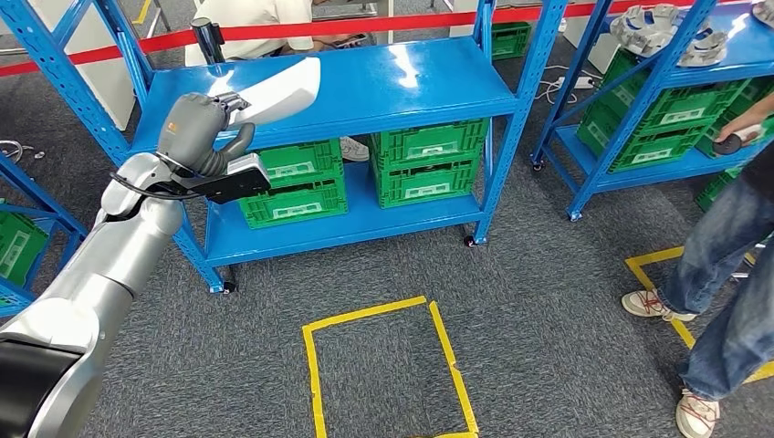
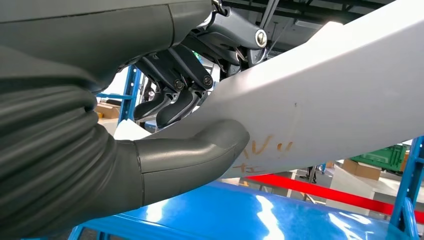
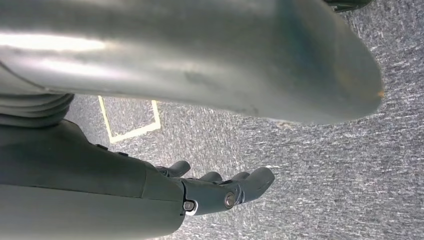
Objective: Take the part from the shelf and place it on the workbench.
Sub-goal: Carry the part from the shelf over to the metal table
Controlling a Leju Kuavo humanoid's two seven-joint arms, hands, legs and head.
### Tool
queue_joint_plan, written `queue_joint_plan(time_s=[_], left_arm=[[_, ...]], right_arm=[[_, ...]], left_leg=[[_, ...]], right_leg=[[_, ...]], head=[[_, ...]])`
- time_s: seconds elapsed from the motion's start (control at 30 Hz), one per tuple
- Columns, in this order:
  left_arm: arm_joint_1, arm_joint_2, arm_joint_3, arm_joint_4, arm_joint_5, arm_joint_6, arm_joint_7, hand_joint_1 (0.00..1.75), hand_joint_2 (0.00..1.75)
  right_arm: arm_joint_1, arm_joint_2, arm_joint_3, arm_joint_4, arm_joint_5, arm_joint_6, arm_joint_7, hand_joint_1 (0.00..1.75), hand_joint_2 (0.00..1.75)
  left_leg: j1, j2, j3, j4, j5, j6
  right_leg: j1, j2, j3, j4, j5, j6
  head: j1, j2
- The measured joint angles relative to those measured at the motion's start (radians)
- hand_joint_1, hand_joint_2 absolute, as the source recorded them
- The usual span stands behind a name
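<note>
1. The white part, a long curved panel, is held by the left hand above the top board of the blue shelf.
2. In the left wrist view the grip is seen close up: the thick grey thumb is pressed against one face of the part, and the dark fingers are curled over the opposite face, so the panel is clamped between them.
3. The part appears to be lifted clear of the shelf top rather than resting on it, though a touch at its hidden near end cannot be ruled out.
4. The right hand is seen hanging over grey carpet, with its fingers loosely apart and nothing held in them.
5. The picking step is judged to be done or almost done, since the part is already secured in the left hand.
6. The carrying and placing steps are judged to be left: no workbench can be made out in these views, so a turn away from the shelf is probably needed first.
7. Green crates are stored on the lower shelf boards, a yellow tape rectangle is marked on the floor, and a person's legs are seen at the right.
</note>
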Motion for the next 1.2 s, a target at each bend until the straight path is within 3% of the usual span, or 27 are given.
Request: queue_joint_plan(time_s=[0.3, 0.43, 0.5, 0.6, 0.63, 0.67, 0.7, 0.77, 0.83, 0.93, 0.97, 1.03, 1.1, 1.13, 1.17, 1.2], left_arm=[[-0.006, 0.002, -0.002, 0.008, 0.001, -0.011, -0.011, 1.75, 1.75], [-0.011, 0.001, -0.003, 0.01, 0.001, -0.011, -0.012, 1.75, 1.75], [-0.013, 0.0, -0.004, 0.01, 0.003, -0.015, -0.012, 1.75, 1.75], [-0.009, 0.005, -0.006, 0.016, 0.006, -0.025, -0.012, 1.75, 1.75], [-0.004, 0.007, -0.008, 0.019, 0.006, -0.028, -0.013, 1.75, 1.75], [0.002, 0.011, -0.009, 0.022, 0.006, -0.03, -0.013, 1.75, 1.75], [0.008, 0.015, -0.011, 0.024, 0.005, -0.033, -0.014, 1.75, 1.75], [0.012, 0.023, -0.015, 0.026, 0.005, -0.039, -0.017, 1.75, 1.75], [0.009, 0.03, -0.016, 0.026, 0.009, -0.043, -0.022, 1.75, 1.75], [0.003, 0.031, -0.017, 0.026, 0.017, -0.043, -0.03, 1.75, 1.75], [0.0, 0.03, -0.018, 0.026, 0.019, -0.043, -0.03, 1.75, 1.75], [-0.006, 0.03, -0.018, 0.028, 0.02, -0.042, -0.03, 1.75, 1.75], [-0.009, 0.031, -0.019, 0.033, 0.021, -0.043, -0.029, 1.75, 1.75], [-0.009, 0.031, -0.019, 0.036, 0.021, -0.044, -0.029, 1.75, 1.75], [-0.009, 0.031, -0.019, 0.039, 0.022, -0.044, -0.028, 1.75, 1.75], [-0.009, 0.031, -0.02, 0.041, 0.023, -0.044, -0.029, 1.75, 1.75]], right_arm=[[0.0, 0.0, -0.008, 0.0, -0.02, 0.0, 0.0, 0.0, 0.0], [0.0, 0.002, -0.009, 0.0, -0.02, 0.0, 0.001, 0.0, 0.0], [0.001, 0.004, -0.01, 0.0, -0.019, 0.003, 0.009, 0.0, 0.0], [0.007, 0.009, -0.01, 0.002, -0.015, 0.008, 0.028, 0.0, 0.0], [0.01, 0.01, -0.01, 0.002, -0.014, 0.008, 0.033, 0.0, 0.0], [0.012, 0.011, -0.01, 0.003, -0.014, 0.009, 0.039, 0.0, 0.0], [0.013, 0.012, -0.01, 0.004, -0.015, 0.008, 0.043, 0.0, 0.0], [0.012, 0.014, -0.012, 0.004, -0.021, 0.008, 0.04, 0.0, 0.0], [0.011, 0.017, -0.017, 0.005, -0.031, 0.007, 0.024, 0.0, 0.0], [0.01, 0.019, -0.025, 0.005, -0.041, 0.008, 0.009, 0.0, 0.0], [0.01, 0.02, -0.026, 0.005, -0.043, 0.008, 0.01, 0.0, 0.0], [0.008, 0.02, -0.028, 0.005, -0.045, 0.008, 0.015, 0.0, 0.0], [0.006, 0.02, -0.031, 0.005, -0.047, 0.006, 0.021, 0.0, 0.0], [0.006, 0.02, -0.032, 0.005, -0.048, 0.006, 0.024, 0.0, 0.0], [0.007, 0.02, -0.033, 0.005, -0.05, 0.005, 0.026, 0.0, 0.0], [0.007, 0.019, -0.035, 0.005, -0.051, 0.004, 0.026, 0.0, 0.0]], left_leg=[[-0.003, 0.0, -0.006, 0.005, 0.0, 0.001], [-0.001, 0.004, -0.006, -0.002, 0.01, 0.012], [0.006, 0.012, -0.005, -0.013, 0.019, 0.021], [0.01, 0.023, -0.012, -0.015, 0.024, 0.025], [0.01, 0.027, -0.014, -0.014, 0.024, 0.024], [0.011, 0.032, -0.016, -0.012, 0.024, 0.021], [0.012, 0.037, -0.018, -0.008, 0.023, 0.018], [0.013, 0.048, -0.022, 0.003, 0.017, 0.005], [0.01, 0.057, -0.025, 0.013, 0.011, -0.011], [0.01, 0.067, -0.025, 0.013, 0.01, -0.031], [0.012, 0.061, -0.03, 0.024, 0.002, -0.037], [0.015, 0.033, -0.062, 0.098, -0.045, -0.045], [0.016, 0.011, -0.115, 0.224, -0.108, -0.047], [0.015, 0.006, -0.135, 0.271, -0.122, -0.046], [0.015, 0.004, -0.142, 0.286, -0.118, -0.043], [0.015, 0.002, -0.131, 0.264, -0.096, -0.039]], right_leg=[[-0.004, 0.0, -0.004, 0.0, 0.004, 0.005], [-0.005, 0.002, -0.006, 0.0, 0.006, 0.015], [-0.004, 0.005, -0.027, 0.046, -0.03, 0.021], [-0.01, 0.005, -0.104, 0.228, -0.125, 0.028], [-0.012, 0.005, -0.118, 0.267, -0.137, 0.03], [-0.014, 0.004, -0.115, 0.271, -0.132, 0.031], [-0.015, 0.0, -0.092, 0.234, -0.11, 0.031], [-0.014, -0.023, -0.023, 0.108, -0.064, 0.03], [-0.011, -0.038, 0.011, 0.038, -0.049, 0.019], [-0.008, -0.019, 0.006, 0.033, -0.047, -0.006], [-0.009, -0.012, 0.006, 0.032, -0.045, -0.013], [-0.012, 0.002, 0.004, 0.03, -0.039, -0.024], [-0.01, 0.02, 0.001, 0.03, -0.037, -0.03], [-0.009, 0.03, 0.0, 0.03, -0.035, -0.032], [-0.007, 0.04, -0.001, 0.03, -0.034, -0.033], [-0.006, 0.051, -0.001, 0.03, -0.033, -0.033]], head=[[0.0, 0.0], [0.0, 0.0], [0.004, 0.0], [0.011, 0.0], [0.012, 0.0], [0.012, 0.0], [0.013, 0.0], [0.015, 0.0], [0.014, 0.0], [0.01, 0.0], [0.009, 0.0], [0.005, 0.0], [0.001, 0.0], [0.0, 0.0], [-0.001, 0.0], [-0.001, 0.0]])
